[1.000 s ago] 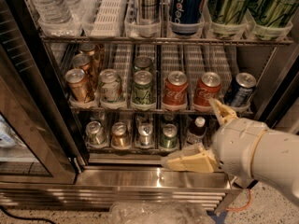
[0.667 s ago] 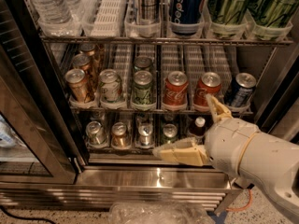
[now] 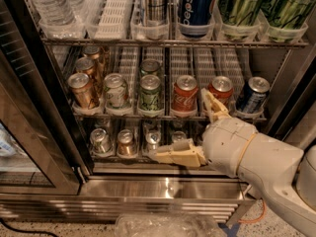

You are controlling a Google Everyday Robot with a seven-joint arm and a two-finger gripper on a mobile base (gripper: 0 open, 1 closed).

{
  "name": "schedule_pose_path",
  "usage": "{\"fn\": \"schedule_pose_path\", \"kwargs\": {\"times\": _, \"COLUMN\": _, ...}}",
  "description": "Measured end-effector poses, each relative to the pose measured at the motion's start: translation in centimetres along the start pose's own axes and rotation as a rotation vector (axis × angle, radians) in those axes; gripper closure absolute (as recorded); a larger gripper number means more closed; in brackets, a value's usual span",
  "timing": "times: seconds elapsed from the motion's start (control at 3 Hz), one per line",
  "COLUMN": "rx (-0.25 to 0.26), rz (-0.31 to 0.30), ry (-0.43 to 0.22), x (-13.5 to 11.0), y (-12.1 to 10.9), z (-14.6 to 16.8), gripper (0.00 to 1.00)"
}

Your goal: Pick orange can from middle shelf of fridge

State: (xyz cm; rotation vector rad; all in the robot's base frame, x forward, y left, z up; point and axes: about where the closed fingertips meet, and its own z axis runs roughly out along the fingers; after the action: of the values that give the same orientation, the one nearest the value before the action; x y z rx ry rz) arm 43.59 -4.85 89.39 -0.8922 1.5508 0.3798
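While hanging in front of the large dark-framed drinks fridge (image 3: pixel 163 186) with its steel sill, spread wide and grasping nothing: cream-coloured two-finger gripper (image 3: pixel 178 126), one finger aimed left across the lowest rack, the other aimed up beside a red Coca-Cola can (image 3: pixel 220 90). Parked well right of and below the target.

Seated at the front of the leftmost lane of the wire middle shelf (image 3: pixel 168 116), against the clear stop: coppery-orange soda can with silver lid (image 3: pixel 83 90), with two like it queued behind. Just beside it on the right, a pale silver-green can (image 3: pixel 115 90), then a green-and-white can (image 3: pixel 150 92).

For a clean approach, judged from this layout:
- Raise and shift left until level with the can's mid-body.
- Turn the wrist so that both fingers straddle the can from the sides.
- Enter straight along the lane, minding the door frame on the left and the neighbour on the right.
- Lift over the front stop before drawing back.

Upright, long axis vertical, lid and pull tab facing up; appears leaned slightly towards the camera.
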Motion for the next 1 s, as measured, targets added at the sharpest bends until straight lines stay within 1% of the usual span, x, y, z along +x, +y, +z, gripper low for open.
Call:
{"fn": "schedule_pose_path", "kwargs": {"times": 0.33, "rx": 0.0, "rz": 0.0, "ry": 0.0, "x": 0.0, "y": 0.0, "z": 0.0, "gripper": 0.0}}
{"fn": "schedule_pose_path", "kwargs": {"times": 0.67, "rx": -0.004, "rz": 0.045, "ry": -0.006, "x": -0.1, "y": 1.7, "z": 1.7, "gripper": 0.0}}
{"fn": "schedule_pose_path", "kwargs": {"times": 1.0, "rx": 0.041, "rz": 0.116, "ry": -0.014, "x": 1.1, "y": 2.9, "z": 3.0, "gripper": 0.0}}
